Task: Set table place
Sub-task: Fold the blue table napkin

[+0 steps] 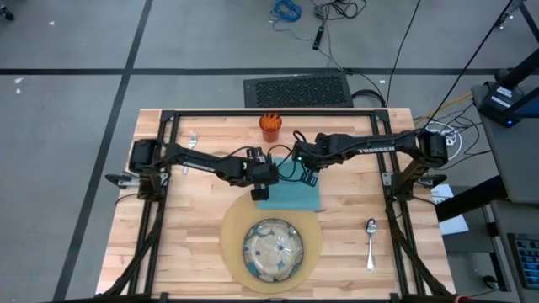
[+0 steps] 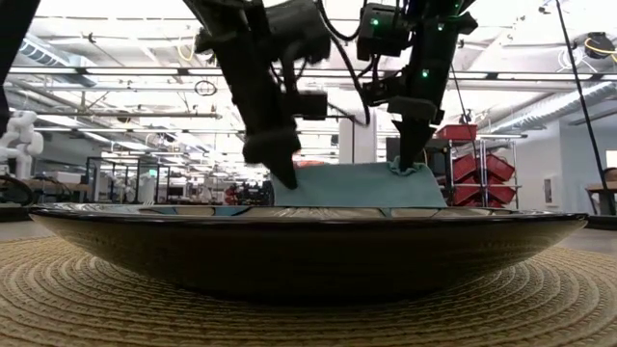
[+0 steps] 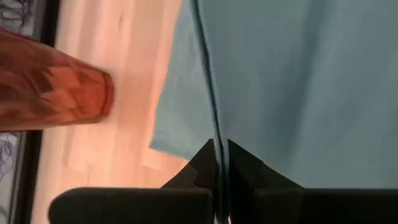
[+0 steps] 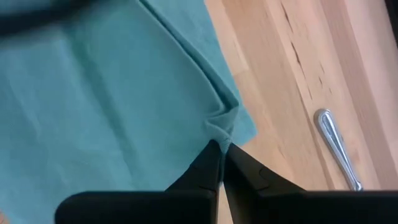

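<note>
Butcher-block table [image 1: 194,244], seen from above: napkin [image 1: 290,197] is pinched at both far corners — left gripper [image 1: 262,193] and right gripper [image 1: 306,178] both clamped on cloth, just behind mat [image 1: 312,244] and dish [image 1: 273,249]. Low view: the cloth is lifted and stretched between them; even tension should be kept. Wrist views: an edge is clamped by each pair of fingertips; cup [image 3: 53,87] and spoon [image 4: 336,146] lie nearby.

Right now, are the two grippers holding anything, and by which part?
Both hold the teal cloth napkin. The left gripper pinches a folded edge of it; the right gripper pinches a bunched corner.
</note>
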Robot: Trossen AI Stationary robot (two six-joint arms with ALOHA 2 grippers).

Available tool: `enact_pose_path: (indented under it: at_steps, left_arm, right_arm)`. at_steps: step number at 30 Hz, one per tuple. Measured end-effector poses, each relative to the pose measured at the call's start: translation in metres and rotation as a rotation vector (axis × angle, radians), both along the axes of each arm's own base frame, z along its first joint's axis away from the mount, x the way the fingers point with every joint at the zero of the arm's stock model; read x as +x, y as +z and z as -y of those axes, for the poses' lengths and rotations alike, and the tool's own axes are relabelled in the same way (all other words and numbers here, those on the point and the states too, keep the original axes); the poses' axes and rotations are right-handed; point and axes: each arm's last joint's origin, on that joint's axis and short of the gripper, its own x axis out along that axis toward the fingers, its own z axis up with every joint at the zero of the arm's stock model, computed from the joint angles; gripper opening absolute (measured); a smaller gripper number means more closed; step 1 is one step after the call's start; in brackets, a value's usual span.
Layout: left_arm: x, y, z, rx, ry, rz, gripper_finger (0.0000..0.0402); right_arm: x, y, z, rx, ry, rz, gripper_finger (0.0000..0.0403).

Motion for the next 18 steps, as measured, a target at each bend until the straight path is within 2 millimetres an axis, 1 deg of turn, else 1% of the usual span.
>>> enact_pose_path:
  at_steps: [2,4,9,12,18]
  left_arm:
    - [0.002,-0.009,0.000,0.008,0.004,-0.021,0.0000]
    - [0.003,-0.012,-0.001,0.028,0.013,-0.032,0.0000]
    - [0.002,-0.010,-0.002,0.068,0.024,-0.031,0.0000]
    - [0.002,-0.005,-0.005,0.071,0.030,-0.016,0.0000]
    - [0.002,-0.005,-0.010,0.067,0.029,-0.015,0.0000]
  right_arm:
    - [0.000,0.000,0.000,0.001,0.000,0.001,0.0000]
    - [0.000,0.000,0.000,0.001,0.000,0.001,0.0000]
    - [-0.001,0.000,0.004,0.002,-0.005,0.000,0.0000]
    - [-0.001,0.000,0.008,0.000,-0.007,-0.003,0.0000]
    - [-0.003,-0.001,0.013,0.018,-0.018,-0.001,0.0000]
